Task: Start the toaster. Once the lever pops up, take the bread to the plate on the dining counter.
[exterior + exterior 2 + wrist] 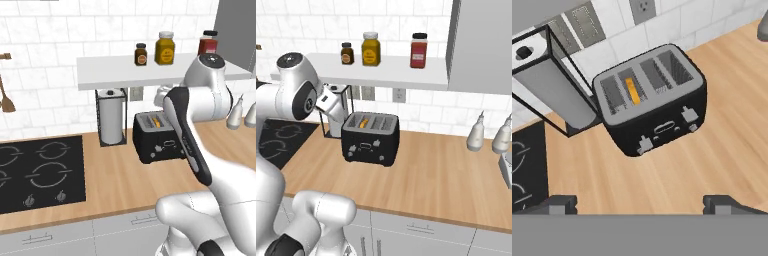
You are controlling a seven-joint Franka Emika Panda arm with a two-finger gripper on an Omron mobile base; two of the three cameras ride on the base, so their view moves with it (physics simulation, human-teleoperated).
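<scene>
The black toaster (157,140) (370,139) (649,102) stands on the wall counter near the tiled wall. Its front, with two levers (644,145), faces the room. A sliver of yellow-orange bread (631,90) (158,121) (362,121) shows in one of the left slots. My gripper (641,204) hovers above and in front of the toaster, looking down on it. It is open, with the fingertips (562,204) far apart and nothing between them. The plate and the dining counter are out of view.
A paper-towel roll (111,117) (552,90) in a wire frame stands close to the toaster's left. The black cooktop (40,172) lies further left. A white shelf (120,72) with jars overhangs the toaster. Two bottles (476,132) stand at the right.
</scene>
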